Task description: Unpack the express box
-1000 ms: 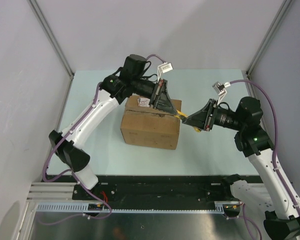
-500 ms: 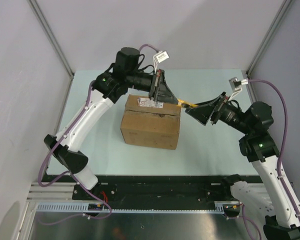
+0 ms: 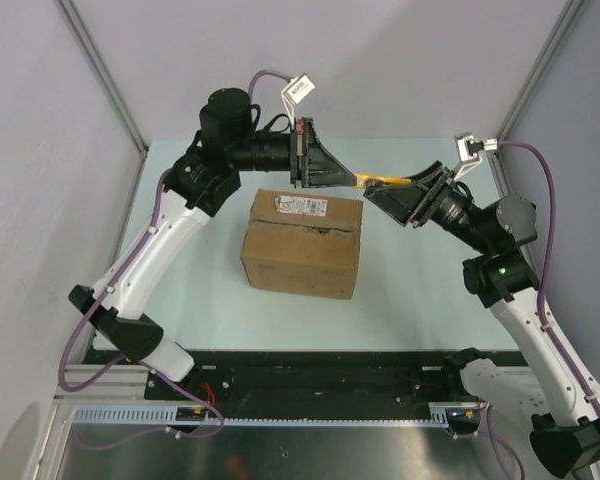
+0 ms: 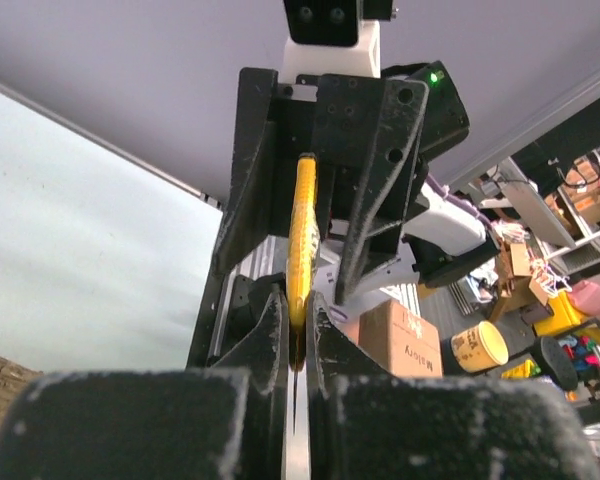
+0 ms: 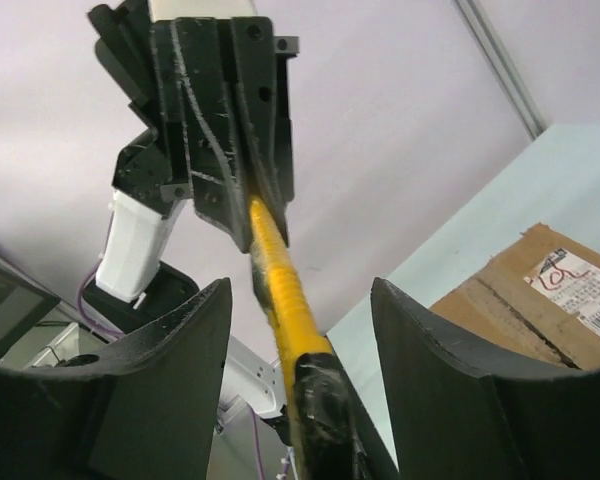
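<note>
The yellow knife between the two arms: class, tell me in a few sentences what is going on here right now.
A yellow utility knife spans the gap between the two grippers, in the air by the far side of the express box. The left gripper is shut on one end of it. The right gripper has its jaws open around the other end, not clamping it. The box sits on the table with its flaps closed and its label facing up, so nothing has been unpacked yet.
</note>
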